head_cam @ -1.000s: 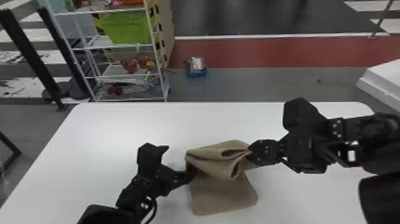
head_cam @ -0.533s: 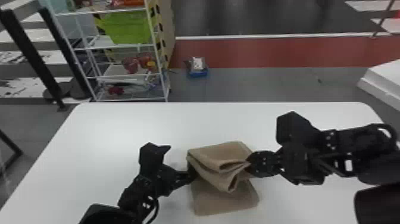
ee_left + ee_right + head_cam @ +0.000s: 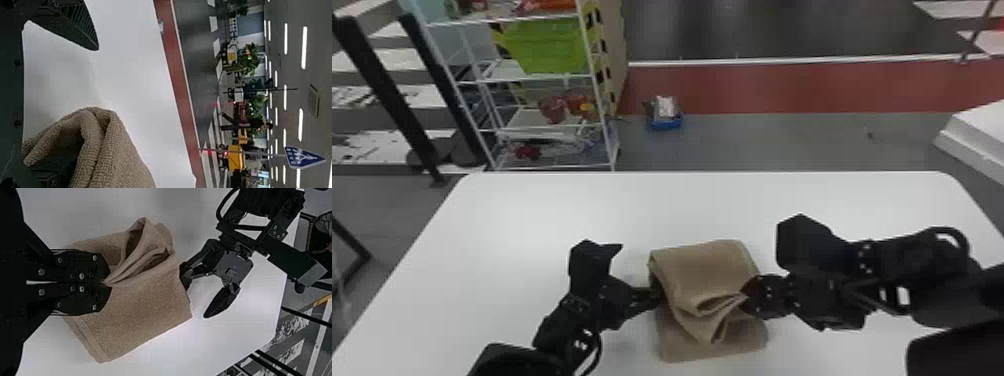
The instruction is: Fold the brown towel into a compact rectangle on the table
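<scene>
The brown towel (image 3: 709,275) lies on the white table, its upper layers bunched in loose folds toward the near side, over a flat lower layer. At its right edge my right gripper (image 3: 748,296) is closed on a pinched fold. At the left edge is my left gripper (image 3: 654,296). In the left wrist view the left gripper (image 3: 64,103) has its fingers spread, one bare, the other partly covered by the towel (image 3: 117,156). The right wrist view has the right gripper (image 3: 105,282) clamped on gathered cloth of the towel (image 3: 145,305).
The white table (image 3: 532,210) extends around the towel, with its far edge beyond both arms. Behind it stand a wire shelf (image 3: 547,77) with a green bin (image 3: 547,47) and a small blue box (image 3: 666,120) on the floor.
My right gripper has moved toward the table's near side, drawing the held fold with it, so the upper layers cover more of the lower one. The left arm has stayed nearly still.
</scene>
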